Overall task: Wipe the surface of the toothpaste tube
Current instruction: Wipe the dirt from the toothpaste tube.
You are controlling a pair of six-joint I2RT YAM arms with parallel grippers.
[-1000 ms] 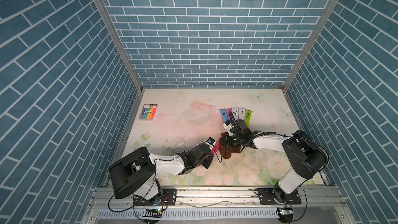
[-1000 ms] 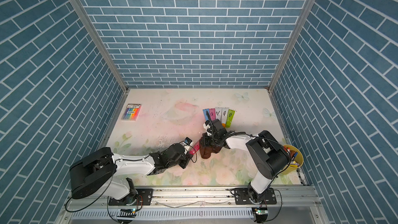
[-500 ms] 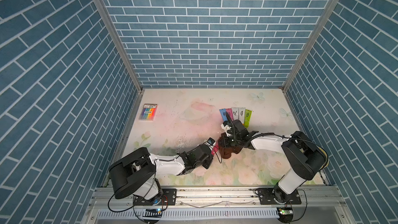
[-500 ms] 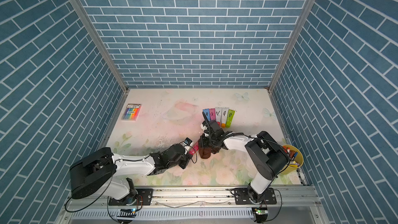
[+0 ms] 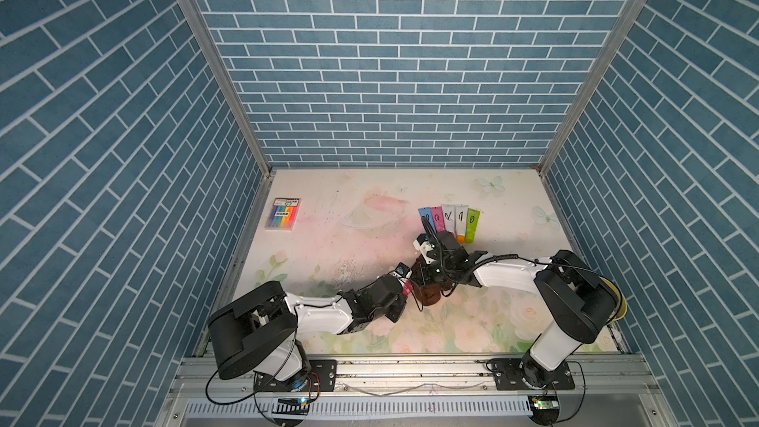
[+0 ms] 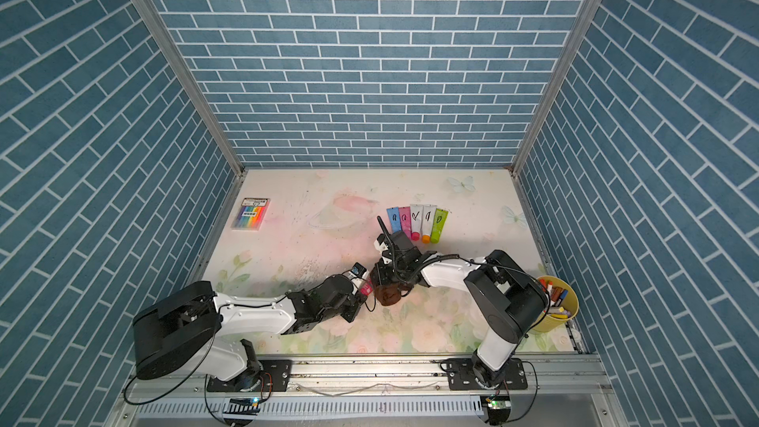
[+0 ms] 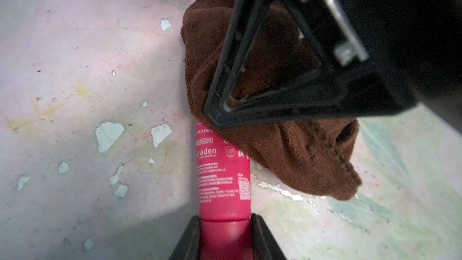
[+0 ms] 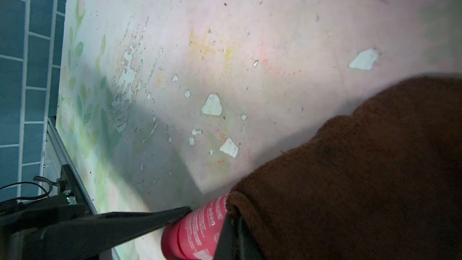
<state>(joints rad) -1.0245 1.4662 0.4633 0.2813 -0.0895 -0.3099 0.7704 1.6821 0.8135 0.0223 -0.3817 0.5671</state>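
Clock set on a top view: 12 = back wall, 6 = base rail. The floral table (image 5: 369,207) is worn, w/ paint chips near centre. L arm (image 5: 320,314) reaches in from 7 o'clock and R arm (image 5: 509,275) from 5. They meet just 6-side of centre.

Off-task stuff sits well apart from the work:
- yellow cup (image 6: 554,322) of pens at 4, by the R base
- marker box (image 5: 283,213) at 10
- row of five coloured tubes (image 5: 449,219) at 1

The brown cloth (image 7: 295,151) is bunched in the R gripper (image 5: 424,283), whose jaws are clamped tight on it. The wad lies over the far end of the toothpaste tube (image 7: 222,168) and spills onto the table beside it.

The tube is red-pink and sits just 6-side of centre, on or low over the table, can't tell which. Its cap end is pinched in the L gripper (image 7: 225,223), w/ fingers closed on both sides. The printed mid-section is bare, and the crimp end is hidden under the cloth.

Step, as I read it: mid-wipe, w/ cloth on tube and L holding it steady. It looks only partway done, since just the far part is covered.

Next move prob needs R to drag the cloth along the tube toward the cap w/ a light press, stopping short of the L fingers. L must hold firm so the tube doesn't slide or twist. The underside may need a roll by L.
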